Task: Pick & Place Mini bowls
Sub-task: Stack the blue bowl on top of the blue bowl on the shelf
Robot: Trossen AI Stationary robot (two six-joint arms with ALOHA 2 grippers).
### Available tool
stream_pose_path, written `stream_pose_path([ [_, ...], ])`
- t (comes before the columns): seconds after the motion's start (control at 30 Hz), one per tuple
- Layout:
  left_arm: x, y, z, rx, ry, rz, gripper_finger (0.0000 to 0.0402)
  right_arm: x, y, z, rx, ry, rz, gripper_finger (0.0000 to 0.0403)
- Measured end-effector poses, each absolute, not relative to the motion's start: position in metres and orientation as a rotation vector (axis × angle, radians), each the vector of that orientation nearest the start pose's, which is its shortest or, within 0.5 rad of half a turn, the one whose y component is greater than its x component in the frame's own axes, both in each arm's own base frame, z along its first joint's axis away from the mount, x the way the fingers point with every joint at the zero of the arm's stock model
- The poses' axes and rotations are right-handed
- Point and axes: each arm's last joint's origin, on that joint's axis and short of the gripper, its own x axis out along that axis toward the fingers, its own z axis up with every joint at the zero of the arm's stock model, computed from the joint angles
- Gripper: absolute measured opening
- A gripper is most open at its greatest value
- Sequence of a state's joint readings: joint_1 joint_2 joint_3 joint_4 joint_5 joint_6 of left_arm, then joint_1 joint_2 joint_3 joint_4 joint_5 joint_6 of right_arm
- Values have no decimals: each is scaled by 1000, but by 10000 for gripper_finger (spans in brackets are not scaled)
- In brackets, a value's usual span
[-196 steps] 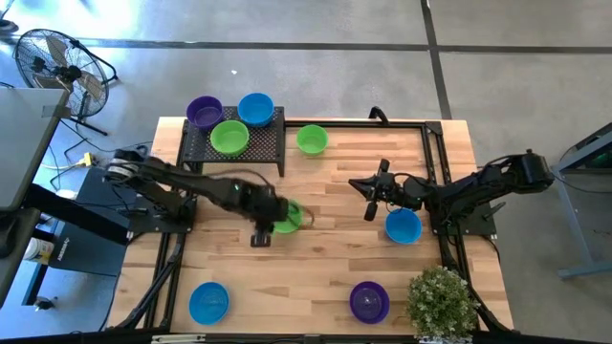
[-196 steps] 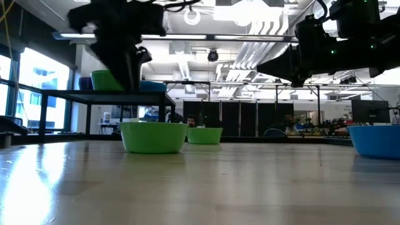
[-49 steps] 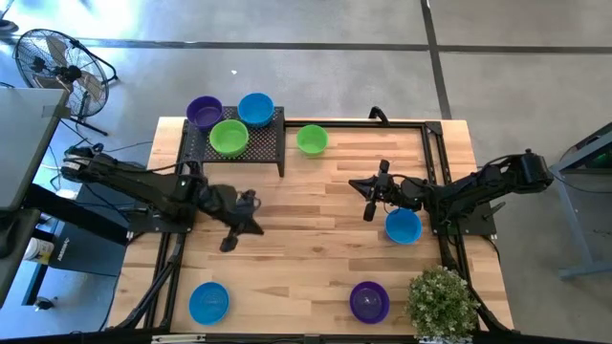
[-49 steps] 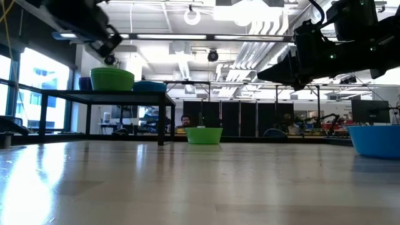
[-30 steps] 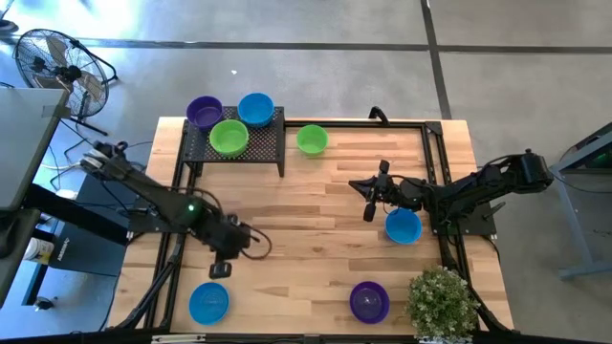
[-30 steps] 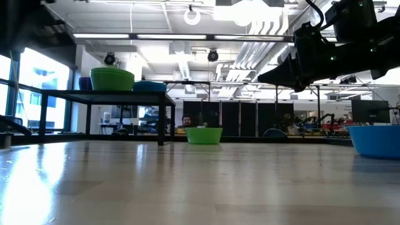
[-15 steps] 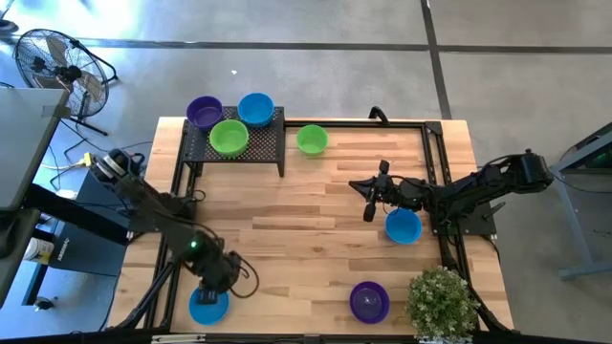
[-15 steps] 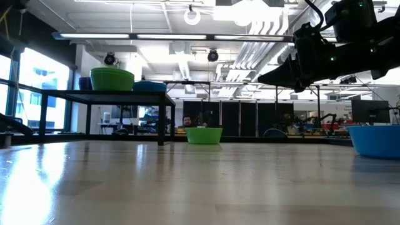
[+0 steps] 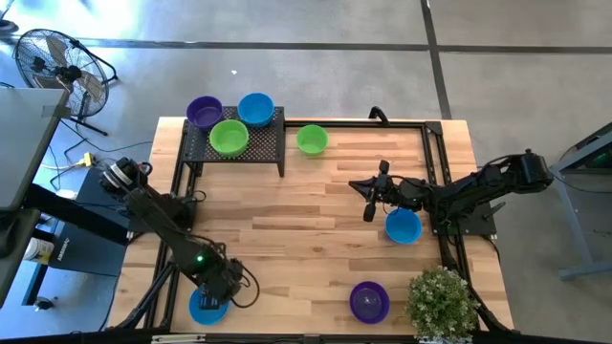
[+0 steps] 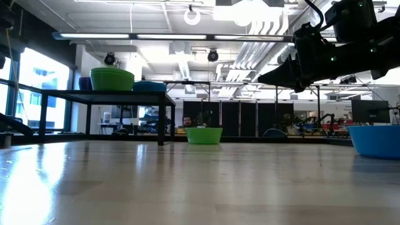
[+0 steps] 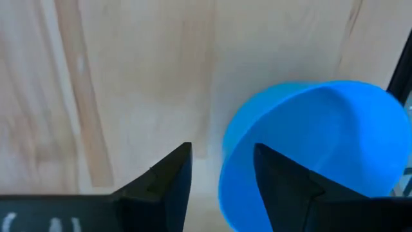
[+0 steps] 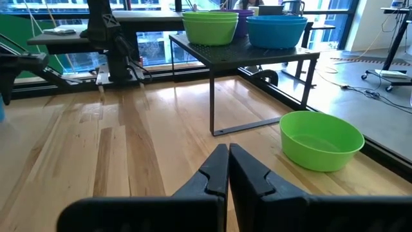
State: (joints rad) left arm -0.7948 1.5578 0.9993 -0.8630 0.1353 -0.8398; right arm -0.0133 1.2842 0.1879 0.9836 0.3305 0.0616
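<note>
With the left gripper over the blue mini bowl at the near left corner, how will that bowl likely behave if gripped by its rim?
The blue bowl looks glossy, so its wall may slip between the left gripper's open fingers. It looks thin and plastic, so probably light and fairly stiff. Standing alone on smooth wood, it could slide or tip if nudged off-centre.

Eight glossy mini bowls (image 9: 311, 139) sit upright: four on the rack (image 9: 268, 145), four on the wooden surface (image 9: 316, 220).
</note>
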Motion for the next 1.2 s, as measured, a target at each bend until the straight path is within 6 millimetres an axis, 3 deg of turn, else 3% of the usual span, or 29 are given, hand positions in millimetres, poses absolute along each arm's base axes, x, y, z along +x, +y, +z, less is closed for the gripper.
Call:
stream_pose_path([
  [0.23,188,-201,181,-168,1604,-127,136,205,-12,156,43,101,-347,1],
  [0.4,191,-202,174,-141,1610,-121,71,205,-12,155,43,102,-346,1],
  [0.53,197,-189,175,-143,1636,-74,11,205,-12,155,43,102,-347,2],
  [0.73,210,-147,193,-125,1555,97,7,205,-12,155,44,102,-347,1],
  [0.97,234,-72,220,-212,1354,345,3,205,-12,155,51,100,-347,1],
  [1.07,241,-42,222,-204,1314,419,3,205,-12,155,51,100,-347,1],
  [1.2,244,-11,209,-219,1299,442,2,205,-12,155,51,100,-347,1],
])
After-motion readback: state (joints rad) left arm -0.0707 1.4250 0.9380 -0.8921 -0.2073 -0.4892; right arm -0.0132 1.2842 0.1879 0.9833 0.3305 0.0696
